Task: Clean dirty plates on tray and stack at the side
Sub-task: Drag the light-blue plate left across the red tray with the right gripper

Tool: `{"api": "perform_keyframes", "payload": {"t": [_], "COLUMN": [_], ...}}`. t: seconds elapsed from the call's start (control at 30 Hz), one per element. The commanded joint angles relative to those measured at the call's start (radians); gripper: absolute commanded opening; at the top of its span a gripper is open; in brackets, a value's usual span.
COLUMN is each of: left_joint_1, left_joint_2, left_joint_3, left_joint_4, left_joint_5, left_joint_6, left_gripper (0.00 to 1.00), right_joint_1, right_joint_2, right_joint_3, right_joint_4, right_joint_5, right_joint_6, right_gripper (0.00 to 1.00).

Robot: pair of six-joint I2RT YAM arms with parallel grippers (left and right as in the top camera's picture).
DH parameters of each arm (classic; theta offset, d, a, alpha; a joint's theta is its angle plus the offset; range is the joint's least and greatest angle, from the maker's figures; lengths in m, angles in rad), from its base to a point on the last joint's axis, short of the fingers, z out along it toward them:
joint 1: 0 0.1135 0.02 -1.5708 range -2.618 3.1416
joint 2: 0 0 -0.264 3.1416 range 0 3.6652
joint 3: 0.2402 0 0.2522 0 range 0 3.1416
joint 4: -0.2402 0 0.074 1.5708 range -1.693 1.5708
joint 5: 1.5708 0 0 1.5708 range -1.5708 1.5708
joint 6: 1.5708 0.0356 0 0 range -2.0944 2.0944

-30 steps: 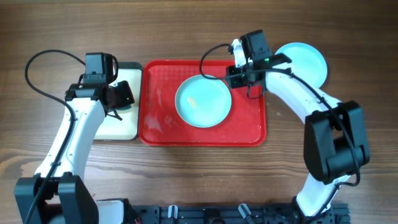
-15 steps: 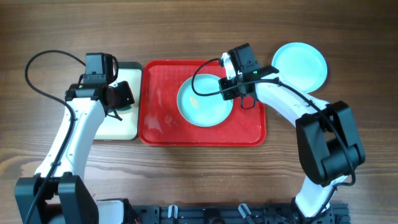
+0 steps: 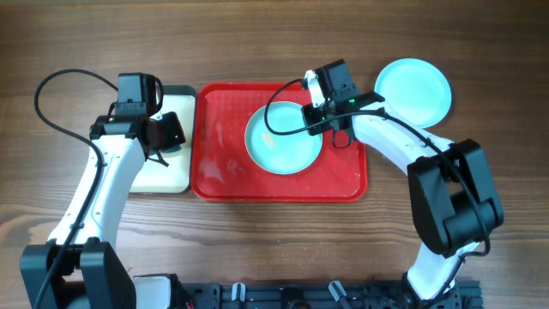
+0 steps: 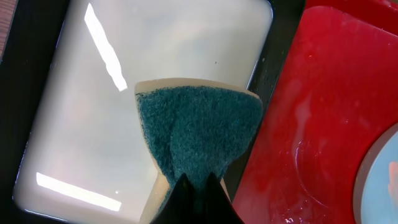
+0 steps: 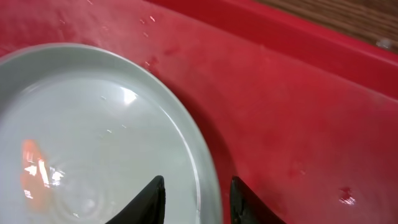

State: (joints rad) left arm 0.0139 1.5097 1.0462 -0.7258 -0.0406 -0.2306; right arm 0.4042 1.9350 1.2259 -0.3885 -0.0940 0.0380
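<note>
Left end effector (image 4: 199,180) pinches a blue sponge (image 4: 200,127) above the cream tray (image 4: 87,106)

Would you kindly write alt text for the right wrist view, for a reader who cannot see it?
The right hand straddles the rim of a pale blue plate lying on the red tray, one finger either side. An orange smear marks the plate's lower left.

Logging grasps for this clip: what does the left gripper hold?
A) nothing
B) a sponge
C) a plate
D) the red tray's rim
B: in the left wrist view the left gripper is pinched on a teal-faced sponge above the cream tray.
</note>
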Motion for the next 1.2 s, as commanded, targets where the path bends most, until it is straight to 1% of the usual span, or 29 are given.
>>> {"api": "perform_keyframes", "payload": {"t": [0.0, 0.17, 0.23, 0.3, 0.33, 0.6, 0.7, 0.73, 0.87, 0.93, 0.97, 1.0, 1.07, 1.17], "left_joint_1": [-0.005, -0.005, -0.005, -0.005, -0.005, -0.005, -0.005, -0.005, -0.005, -0.005, -0.005, -0.005, -0.005, -0.005], "left_joint_2": [-0.008, -0.008, -0.008, -0.008, -0.008, -0.008, -0.008, -0.008, -0.008, -0.008, -0.008, -0.008, -0.008, -0.008], "left_joint_3": [-0.001, -0.001, -0.001, -0.001, -0.001, -0.001, -0.001, -0.001, -0.001, -0.001, -0.001, -0.001, -0.001, -0.001], "left_joint_4": [0.0, 0.0, 0.0, 0.0, 0.0, 0.0, 0.0, 0.0, 0.0, 0.0, 0.0, 0.0, 0.0, 0.0], "left_joint_5": [-0.013, -0.013, -0.013, -0.013, -0.013, -0.013, -0.013, -0.013, -0.013, -0.013, -0.013, -0.013, -0.013, -0.013], "left_joint_6": [-0.013, -0.013, -0.013, -0.013, -0.013, -0.013, -0.013, -0.013, -0.013, -0.013, -0.013, -0.013, -0.013, -0.013], "left_gripper": [0.04, 0.04, 0.04, 0.04, 0.04, 0.04, 0.04, 0.04, 0.04, 0.04, 0.04, 0.04, 0.04, 0.04], "right_joint_1": [-0.003, -0.003, -0.003, -0.003, -0.003, -0.003, -0.003, -0.003, -0.003, -0.003, -0.003, -0.003, -0.003, -0.003], "right_joint_2": [-0.023, -0.005, -0.005, -0.005, -0.005, -0.005, -0.005, -0.005, -0.005, -0.006, -0.006, -0.006, -0.006, -0.006], "right_joint_3": [0.007, -0.027, -0.032, -0.032, -0.032, -0.032, -0.032, -0.032, -0.032, -0.032, -0.032, -0.032, -0.032, -0.032], "right_joint_4": [-0.037, -0.043, -0.044, -0.042, -0.036, -0.045, -0.034, -0.028, -0.016, -0.013, -0.01, -0.005, -0.006, -0.006], "right_joint_5": [0.073, 0.05, 0.02, 0.0, -0.008, -0.118, -0.219, -0.237, -0.288, -0.288, -0.285, -0.27, -0.215, -0.112], "right_joint_6": [-0.038, -0.035, -0.034, -0.01, 0.026, 0.391, 0.558, 0.587, 0.602, 0.589, 0.572, 0.532, 0.485, 0.41], "right_gripper": [0.3, 0.2, 0.09, 0.06, 0.04, 0.04, 0.04, 0.04, 0.06, 0.11, 0.15, 0.2, 0.25, 0.25]}}
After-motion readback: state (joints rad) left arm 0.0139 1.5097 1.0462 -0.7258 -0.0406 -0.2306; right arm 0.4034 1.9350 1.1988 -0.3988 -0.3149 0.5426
